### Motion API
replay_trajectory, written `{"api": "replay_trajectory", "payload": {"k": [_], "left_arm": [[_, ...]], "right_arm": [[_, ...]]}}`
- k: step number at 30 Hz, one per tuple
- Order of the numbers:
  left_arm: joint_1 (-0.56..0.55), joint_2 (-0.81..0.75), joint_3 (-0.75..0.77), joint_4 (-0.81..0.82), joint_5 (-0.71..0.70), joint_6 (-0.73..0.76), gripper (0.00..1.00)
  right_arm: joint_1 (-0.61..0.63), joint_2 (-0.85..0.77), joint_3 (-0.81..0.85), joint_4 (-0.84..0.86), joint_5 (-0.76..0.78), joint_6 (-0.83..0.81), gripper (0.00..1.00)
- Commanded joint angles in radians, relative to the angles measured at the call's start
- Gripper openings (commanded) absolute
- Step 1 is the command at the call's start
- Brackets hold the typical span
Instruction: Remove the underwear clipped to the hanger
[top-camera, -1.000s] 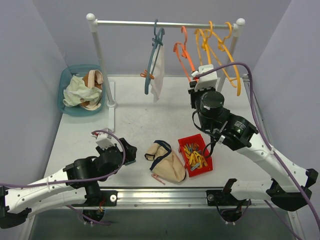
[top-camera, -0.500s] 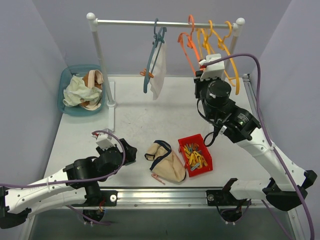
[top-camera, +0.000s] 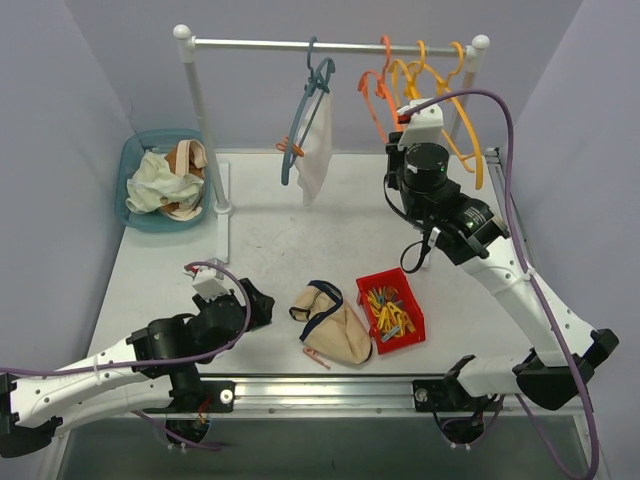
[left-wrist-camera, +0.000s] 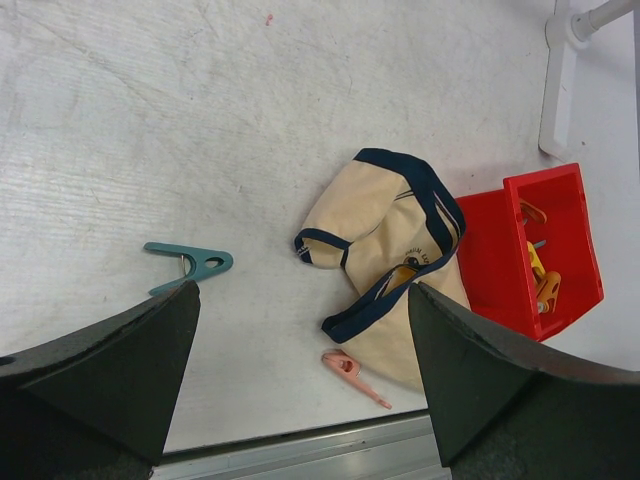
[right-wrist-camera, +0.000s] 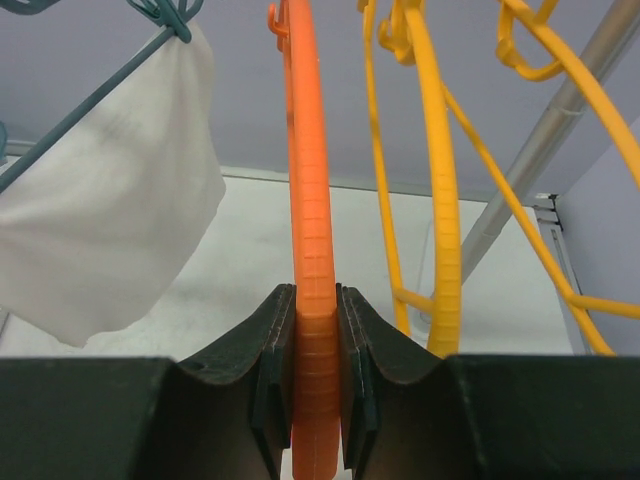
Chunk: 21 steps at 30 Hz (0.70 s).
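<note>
**Rail** (top-camera: 330, 46): spans the back of the table (top-camera: 270, 235). It carries, left to right, a teal hanger (top-camera: 318, 72), an orange hanger (right-wrist-camera: 310, 230) and yellow hangers (right-wrist-camera: 443, 230).

**White brief** (top-camera: 317, 145): hangs from the teal hanger, clear of the table. It is left of the orange hanger and apart from it.

**Cream brief** (top-camera: 335, 328): lies crumpled on the table near the front edge, dark trim showing, just beside the red bin (top-camera: 382, 280).

**Right gripper** (right-wrist-camera: 312, 390): raised to the rail, fingers (right-wrist-camera: 272, 370) pressed onto the orange hanger from both sides. The yellow hangers crowd close on its right, and the white brief hangs off to its left.

**Left gripper** (left-wrist-camera: 302, 300): low over the table, fingers (left-wrist-camera: 110, 370) spread wide with nothing between them. The cream brief lies ahead of the gap.

**Red bin**: right of the cream brief, holding orange and yellow pegs (top-camera: 388, 308).

**Basket** (top-camera: 150, 222): back left corner, holding a green cloth (top-camera: 152, 188) and a tan cloth (top-camera: 188, 158).

**View notes:**
- The left wrist view alone shows a teal peg (left-wrist-camera: 195, 265) on the table near the left finger; the top view does not show it.
- A pink peg (left-wrist-camera: 355, 368) at the cream brief's near edge appears in both the left wrist and top views.
- The rack foot (left-wrist-camera: 555, 90) shows at the left wrist view's upper right.
- Only the right wrist view shows the pinch on the orange hanger. From above, the wrist hides the fingers.
- Only the top view takes in the basket and both briefs together.
</note>
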<state>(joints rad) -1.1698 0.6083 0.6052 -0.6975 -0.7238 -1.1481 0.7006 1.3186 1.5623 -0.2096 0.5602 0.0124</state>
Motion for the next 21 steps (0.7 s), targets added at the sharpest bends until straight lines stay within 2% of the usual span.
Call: {"api": "replay_trajectory", "payload": {"k": [1, 4, 5, 7, 8, 10, 11, 16, 21], "left_arm": [[0.002, -0.015, -0.002, -0.01, -0.003, -0.016, 0.94], [0.002, -0.021, 0.004, -0.014, -0.006, -0.013, 0.94], [0.001, -0.022, 0.007, -0.016, -0.008, -0.01, 0.94], [0.002, -0.022, 0.014, -0.023, -0.014, -0.006, 0.94], [0.002, -0.027, 0.021, -0.023, -0.02, -0.002, 0.94], [0.002, -0.031, 0.028, -0.031, -0.028, 0.002, 0.94], [0.002, -0.035, 0.034, -0.033, -0.031, 0.007, 0.94], [0.002, -0.05, 0.057, -0.06, -0.04, 0.019, 0.94], [0.002, -0.076, 0.061, -0.065, -0.049, 0.042, 0.94]], "right_arm": [[0.0, -0.064, -0.024, 0.012, -0.036, 0.049, 0.0], [0.02, -0.122, -0.064, -0.007, -0.051, 0.073, 0.31], [0.033, -0.139, -0.079, -0.011, -0.052, 0.078, 0.52], [0.088, -0.191, -0.129, -0.036, -0.045, 0.093, 0.66], [0.111, -0.203, -0.143, -0.053, -0.043, 0.118, 0.79], [0.177, -0.237, -0.191, -0.129, -0.039, 0.165, 0.9], [0.201, -0.248, -0.214, -0.146, -0.033, 0.211, 0.99], [0.386, -0.312, -0.395, -0.247, 0.018, 0.372, 1.0], [0.543, -0.283, -0.614, -0.275, 0.009, 0.563, 1.0]]}}
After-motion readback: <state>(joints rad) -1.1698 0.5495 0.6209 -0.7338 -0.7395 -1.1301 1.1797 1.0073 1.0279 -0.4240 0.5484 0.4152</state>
